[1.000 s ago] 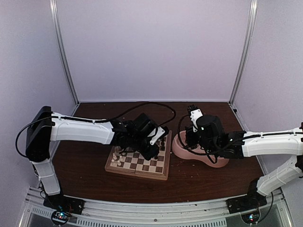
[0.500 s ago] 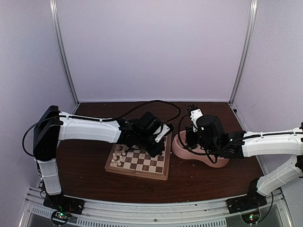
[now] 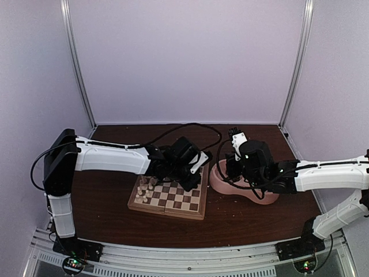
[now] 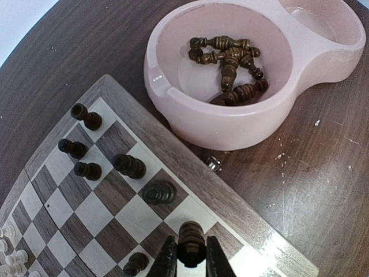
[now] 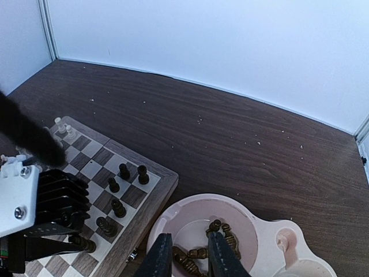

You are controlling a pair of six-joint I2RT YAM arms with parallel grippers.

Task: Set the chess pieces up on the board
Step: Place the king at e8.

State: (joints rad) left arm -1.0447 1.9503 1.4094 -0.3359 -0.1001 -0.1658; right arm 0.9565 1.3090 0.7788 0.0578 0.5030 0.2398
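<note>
I am pinching a dark piece point(image 4: 191, 235), likely light and slick, by its slim body, left gripper point(image 4: 191, 257) fingers nearly closed, above the board's point(image 4: 190, 167) edge

Lab booth: white panels point(image 3: 190, 57), metal posts point(image 3: 78, 63)

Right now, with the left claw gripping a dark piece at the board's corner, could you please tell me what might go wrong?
The dark piece in the left claw is at a square right by the rim of the board; let go off-centre, it might topple off the edge. The nearest standing piece is close, so the claw could knock it while opening or pulling away.
</note>
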